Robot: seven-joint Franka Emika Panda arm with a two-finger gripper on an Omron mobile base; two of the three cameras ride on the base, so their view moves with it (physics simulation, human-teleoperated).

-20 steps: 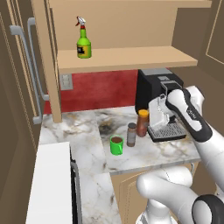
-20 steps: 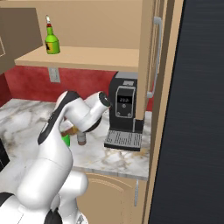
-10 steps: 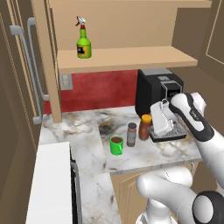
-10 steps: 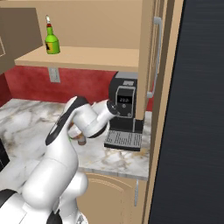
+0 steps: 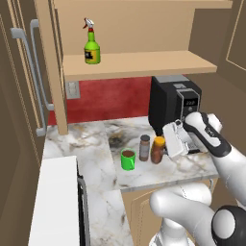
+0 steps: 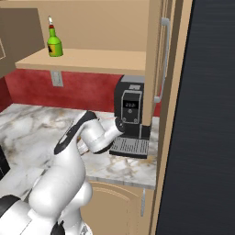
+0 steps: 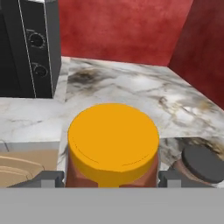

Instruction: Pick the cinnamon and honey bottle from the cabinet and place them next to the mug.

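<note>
My gripper (image 5: 166, 141) sits right at the honey bottle (image 5: 157, 150), on its far side from the cinnamon (image 5: 144, 147). In the hand view the bottle's yellow cap (image 7: 113, 138) lies directly ahead of me, between my two fingertips (image 7: 49, 179), one to each side of the amber body. The tips stand apart with the bottle between them, holding it by its sides.

The honey bottle is carried in my gripper, slightly tilted. Just past it from my hand is the cinnamon, upright, its dark cap showing at the lower right of the hand view (image 7: 202, 162). The two jars are just beside each other; I cannot tell if they touch. Past the cinnamon, farther from my hand, is the green mug (image 5: 128, 159), close to the shaker, with dark liquid inside.

Behind my hand, against the red wall (image 5: 110, 98), stands the black coffee machine (image 5: 172, 101); my wrist is in front of its drip tray (image 6: 129, 147). In the hand view another appliance's front with two dials shows at upper left (image 7: 34, 48).

Well above my hand is the cabinet shelf (image 5: 139, 63), with a green spray bottle (image 5: 91, 47) upright near its left end.
</note>
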